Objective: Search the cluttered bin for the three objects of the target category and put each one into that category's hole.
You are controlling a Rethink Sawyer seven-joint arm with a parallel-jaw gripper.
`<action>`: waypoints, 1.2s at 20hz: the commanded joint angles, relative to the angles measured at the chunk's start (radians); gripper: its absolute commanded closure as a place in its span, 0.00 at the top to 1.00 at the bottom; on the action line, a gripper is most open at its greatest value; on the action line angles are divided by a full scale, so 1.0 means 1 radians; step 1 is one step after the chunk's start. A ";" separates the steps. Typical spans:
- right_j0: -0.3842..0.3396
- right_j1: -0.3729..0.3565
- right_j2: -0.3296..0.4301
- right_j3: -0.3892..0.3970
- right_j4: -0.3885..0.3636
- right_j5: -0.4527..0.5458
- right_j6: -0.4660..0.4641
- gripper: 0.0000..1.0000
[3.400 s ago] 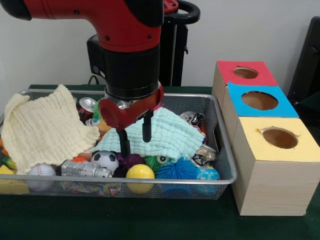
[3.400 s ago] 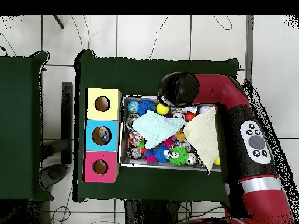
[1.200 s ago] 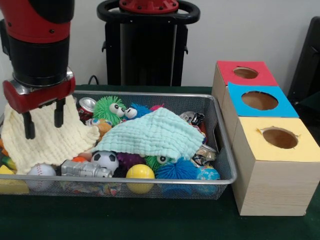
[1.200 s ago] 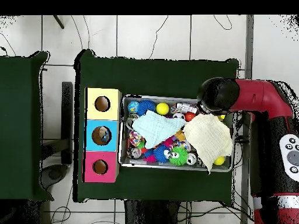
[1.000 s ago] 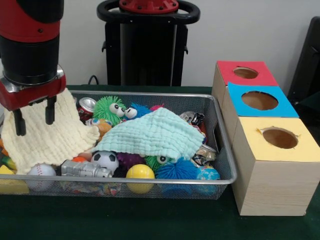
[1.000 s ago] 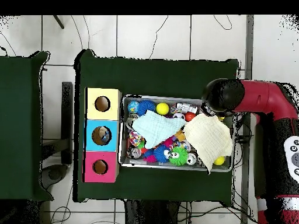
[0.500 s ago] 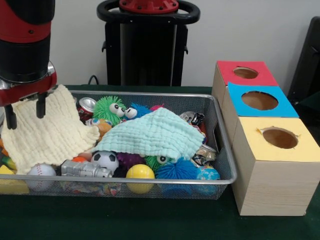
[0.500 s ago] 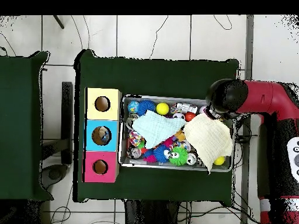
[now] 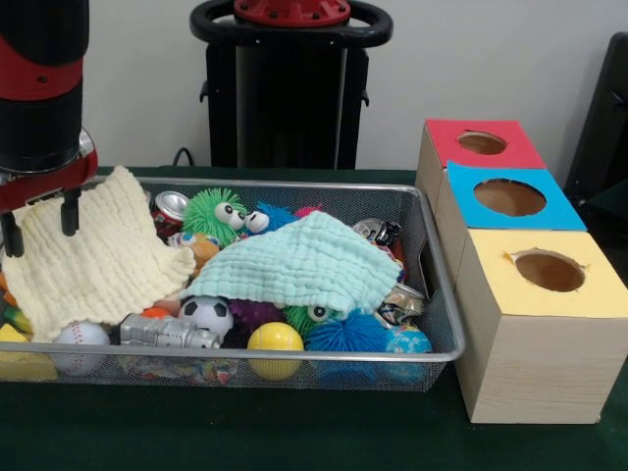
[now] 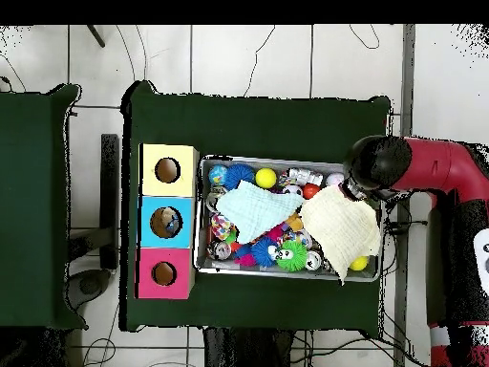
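Black two-finger gripper [image 9: 39, 224] seen spread, empty, poised over pale yellow waffle cloth [image 9: 88, 257] at silver wire-mesh bin [image 9: 437, 294] edge.

The scene is covered by 2 views. In the front view, the table is seen from close by, at a downward slant, so that the wire bin [image 9: 432, 294] and the 3 wooden boxes [image 9: 535, 343] fill most of the frame, with a pale wall behind. In the overhead view, the same table is seen straight down from high above, turned half round; much tiled floor [image 10: 239, 57] is taken in around it. The wire bin [image 10: 202, 215], the boxes [image 10: 146, 222] and the green tabletop [image 10: 258, 124] are shared by both views.
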 commanded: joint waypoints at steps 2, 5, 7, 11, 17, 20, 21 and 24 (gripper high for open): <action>-0.010 0.075 -0.047 0.046 -0.084 0.020 -0.167 1.00; -0.008 0.090 -0.055 0.051 -0.086 0.020 -0.162 1.00; -0.008 0.100 -0.062 0.054 -0.087 0.026 -0.158 1.00; 0.002 0.123 -0.083 0.044 -0.102 0.028 -0.139 1.00; 0.001 0.168 -0.097 0.021 -0.122 0.023 -0.144 1.00; -0.001 0.195 -0.098 0.000 -0.128 0.022 -0.151 1.00; -0.003 0.204 -0.097 -0.005 -0.129 0.022 -0.156 1.00; -0.011 0.225 -0.091 -0.013 -0.128 0.015 -0.170 1.00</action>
